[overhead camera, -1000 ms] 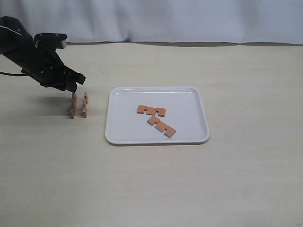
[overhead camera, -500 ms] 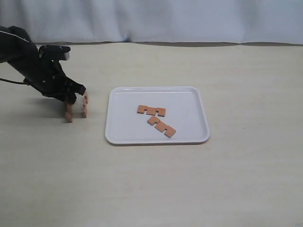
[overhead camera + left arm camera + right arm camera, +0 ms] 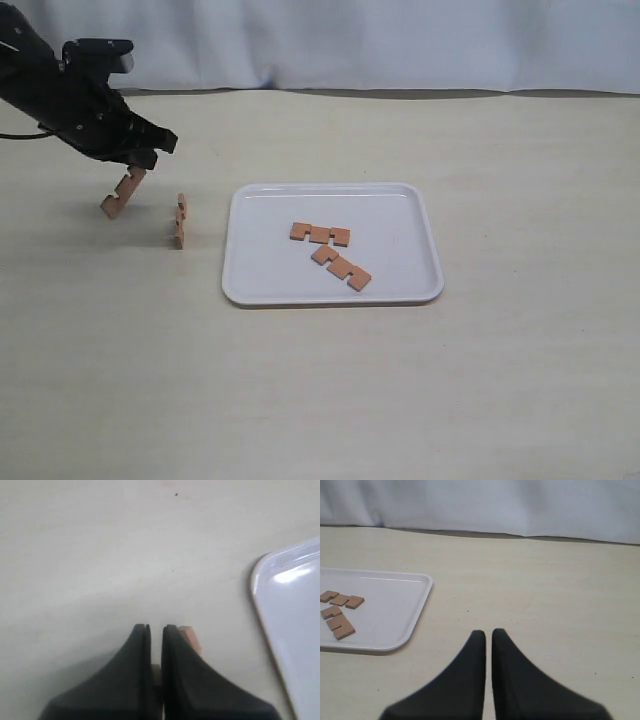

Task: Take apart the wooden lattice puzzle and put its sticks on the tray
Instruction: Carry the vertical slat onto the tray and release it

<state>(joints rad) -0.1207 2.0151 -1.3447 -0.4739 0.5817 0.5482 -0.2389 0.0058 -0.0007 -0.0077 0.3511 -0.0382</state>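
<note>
The lattice puzzle is apart. Two sticks [image 3: 320, 234] [image 3: 341, 268] lie flat on the white tray [image 3: 400, 215]. A third stick [image 3: 180, 221] stands on edge on the table just left of the tray. My left gripper [image 3: 140, 160] is shut on the fourth stick [image 3: 122, 193], which hangs tilted above the table further left. In the left wrist view that stick [image 3: 189, 637] shows between the fingers, with the tray's corner [image 3: 262, 575] nearby. My right gripper [image 3: 484, 633] is shut with nothing in it, over bare table beside the tray [image 3: 415, 610]; it is out of the exterior view.
The tabletop is pale wood. A white cloth backdrop [image 3: 400, 40] runs along the far edge. The left arm's dark body [image 3: 50, 95] reaches in from the upper left of the exterior view.
My left gripper dropped onto the two standing sticks, shut on the left one and lifted it up and to the left. The other stick stays standing. Both sticks on the tray are unmoved.
</note>
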